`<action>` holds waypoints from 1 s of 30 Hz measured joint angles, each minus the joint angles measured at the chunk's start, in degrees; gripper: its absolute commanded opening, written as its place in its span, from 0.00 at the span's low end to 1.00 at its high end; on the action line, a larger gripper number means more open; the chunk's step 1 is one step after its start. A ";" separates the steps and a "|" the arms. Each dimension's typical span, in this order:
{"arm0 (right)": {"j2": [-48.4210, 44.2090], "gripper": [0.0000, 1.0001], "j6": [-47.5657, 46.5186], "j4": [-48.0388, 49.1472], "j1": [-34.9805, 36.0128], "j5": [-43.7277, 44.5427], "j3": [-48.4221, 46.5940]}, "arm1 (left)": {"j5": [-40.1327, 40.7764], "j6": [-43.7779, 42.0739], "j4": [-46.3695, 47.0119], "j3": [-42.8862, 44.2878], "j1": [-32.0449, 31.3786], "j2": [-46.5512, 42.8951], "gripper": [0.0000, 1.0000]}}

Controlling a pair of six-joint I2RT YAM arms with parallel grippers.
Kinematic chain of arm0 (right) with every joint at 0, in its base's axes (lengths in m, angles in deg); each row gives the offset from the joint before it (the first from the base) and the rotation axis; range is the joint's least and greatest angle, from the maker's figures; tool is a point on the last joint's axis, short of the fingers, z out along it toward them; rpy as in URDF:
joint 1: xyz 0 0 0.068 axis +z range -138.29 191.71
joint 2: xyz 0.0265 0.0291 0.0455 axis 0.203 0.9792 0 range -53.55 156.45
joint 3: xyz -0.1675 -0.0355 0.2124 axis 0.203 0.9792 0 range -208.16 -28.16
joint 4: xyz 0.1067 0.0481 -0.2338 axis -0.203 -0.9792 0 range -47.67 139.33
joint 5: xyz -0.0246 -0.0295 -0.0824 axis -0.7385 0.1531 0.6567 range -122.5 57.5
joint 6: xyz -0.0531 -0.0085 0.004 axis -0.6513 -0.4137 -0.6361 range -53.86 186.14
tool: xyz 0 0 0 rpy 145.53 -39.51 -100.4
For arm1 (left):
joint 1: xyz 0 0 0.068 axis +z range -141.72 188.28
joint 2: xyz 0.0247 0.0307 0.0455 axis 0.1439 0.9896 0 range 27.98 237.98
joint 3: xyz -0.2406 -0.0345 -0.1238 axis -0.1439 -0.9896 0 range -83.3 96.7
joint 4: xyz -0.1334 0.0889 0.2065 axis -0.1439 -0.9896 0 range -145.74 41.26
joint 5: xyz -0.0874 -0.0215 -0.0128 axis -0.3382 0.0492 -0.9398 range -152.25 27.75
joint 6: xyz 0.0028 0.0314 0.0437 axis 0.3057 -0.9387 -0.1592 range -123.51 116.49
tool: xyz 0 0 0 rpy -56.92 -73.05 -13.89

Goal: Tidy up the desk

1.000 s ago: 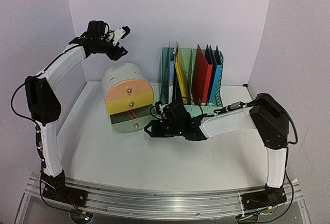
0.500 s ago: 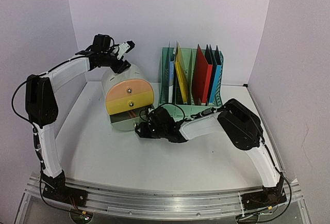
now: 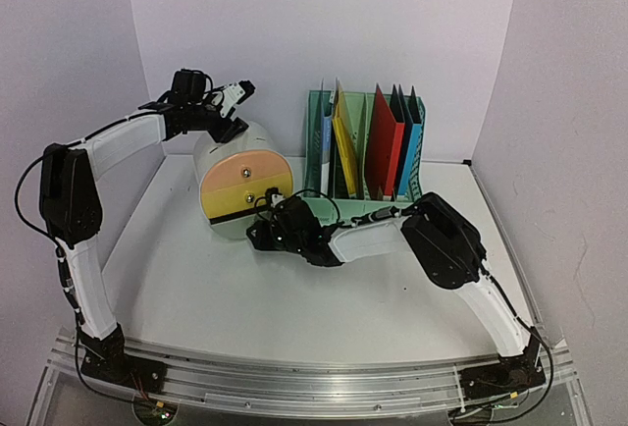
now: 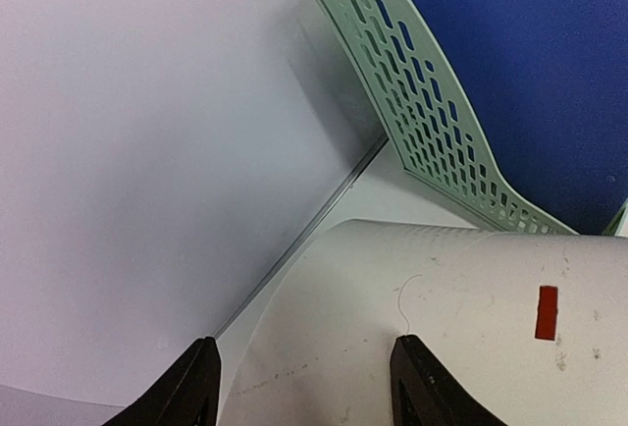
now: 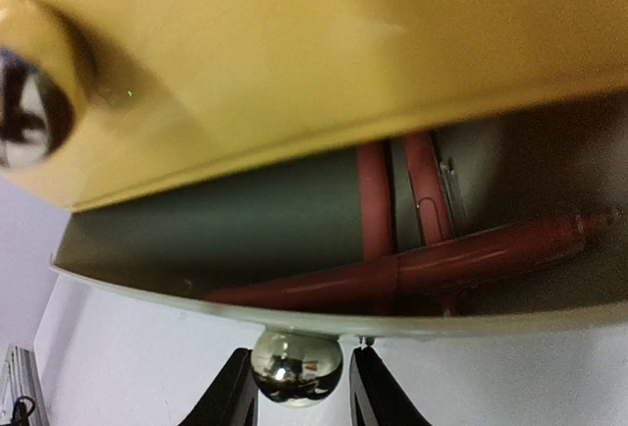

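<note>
Chrome knob (image 5: 296, 369) sits between the right gripper's (image 5: 299, 385) jaws (pinched or only straddled, I cannot tell); drawer (image 5: 196, 293) ajar behind it, desk (image 3: 294, 303) beneath. Left gripper (image 4: 306, 352), spread, hangs over the unit (image 4: 471, 328). Probably the closing step; next needs a straight push.

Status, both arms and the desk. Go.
Left gripper open over drawer unit top. Right gripper straddling bottom drawer knob, grip unconfirmed. Desk: that drawer ajar, red pens inside. No obstruction seen.

One rack (image 3: 355, 127) (one drawer unit (image 3: 240, 166))
</note>
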 measured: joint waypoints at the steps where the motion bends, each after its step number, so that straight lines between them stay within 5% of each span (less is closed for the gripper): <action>1: 0.21 0.32 0.01 0.19 -0.02 0.42 -0.78 | -0.06 0.00 0.00 0.00 0.00 0.00 0.59; 18: 3.10 0.27 -1.00 1.83 0.19 7.41 -5.24 | -0.54 -0.13 0.32 -0.80 0.02 -0.56 0.59; 30: 1.46 0.45 -2.57 4.27 0.22 7.80 -1.74 | -0.53 -0.79 0.44 -0.91 0.13 -0.66 0.60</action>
